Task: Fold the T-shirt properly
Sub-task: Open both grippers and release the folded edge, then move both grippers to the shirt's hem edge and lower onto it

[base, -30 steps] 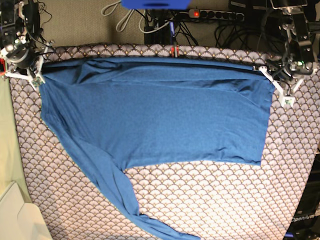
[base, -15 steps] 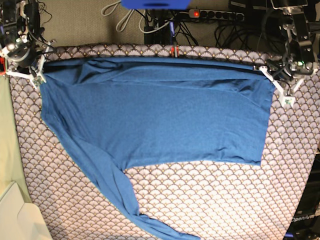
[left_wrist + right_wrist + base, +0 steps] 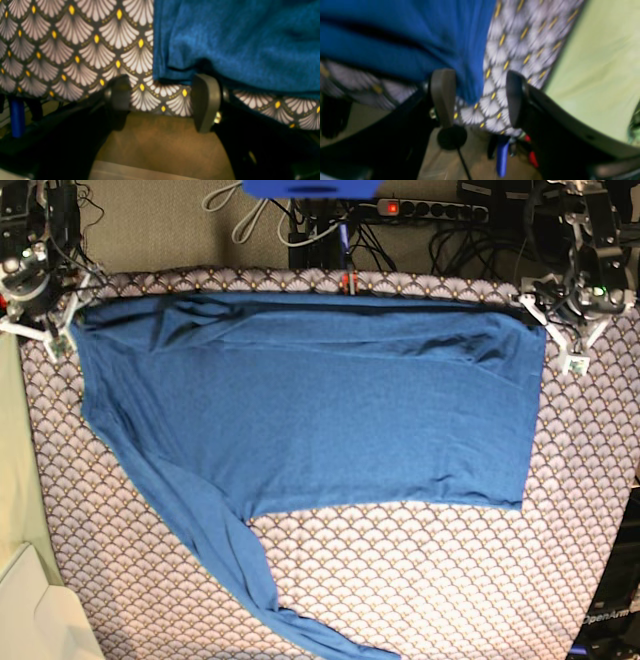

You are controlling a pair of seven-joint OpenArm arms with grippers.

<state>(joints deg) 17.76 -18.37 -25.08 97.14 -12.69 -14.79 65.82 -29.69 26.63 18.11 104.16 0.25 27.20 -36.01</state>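
Your grippers have let go: left gripper [image 3: 160, 102] and right gripper [image 3: 476, 97] gape wide, empty, by the T-shirt [image 3: 320, 410] corners at the table [image 3: 450, 580] edge.

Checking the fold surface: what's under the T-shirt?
The scallop-patterned cloth shows all around the T-shirt. Anything beneath the shirt itself is covered.

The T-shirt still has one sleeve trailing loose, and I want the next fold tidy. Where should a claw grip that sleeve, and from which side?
Grip the T-shirt sleeve near its cuff end, coming from the table's near edge: it lies flat and diagonal there, clear of the body.
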